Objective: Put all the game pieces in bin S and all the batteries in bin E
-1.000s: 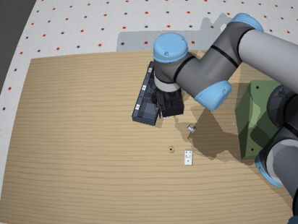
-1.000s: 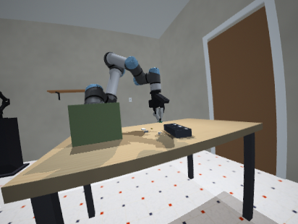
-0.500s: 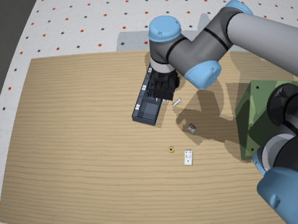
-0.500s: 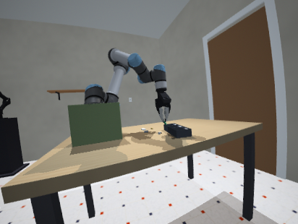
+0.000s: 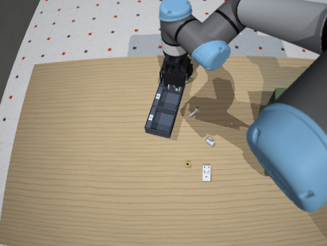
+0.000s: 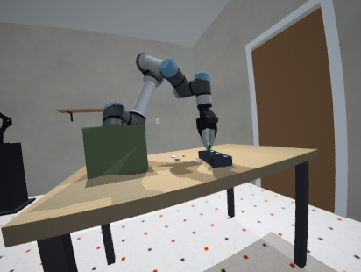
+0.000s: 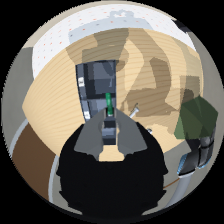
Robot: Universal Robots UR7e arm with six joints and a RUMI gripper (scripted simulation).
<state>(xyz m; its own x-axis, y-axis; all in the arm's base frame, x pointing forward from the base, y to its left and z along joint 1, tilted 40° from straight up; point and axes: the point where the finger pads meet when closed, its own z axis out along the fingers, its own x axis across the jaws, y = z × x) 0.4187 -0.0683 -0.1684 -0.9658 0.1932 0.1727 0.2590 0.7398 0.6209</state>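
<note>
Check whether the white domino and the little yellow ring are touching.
Apart: the top view shows bare wood between the white domino and the yellow ring.

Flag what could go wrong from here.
The closed gripper holds a small green object over the dark blue compartmented bin tray; releasing near a divider might send it into the wrong compartment. The fingertips are close to the tray's walls, so a sideways move could nudge or tip it.

wooden table, dark divided bins, white domino, perhaps a small bolt
</note>
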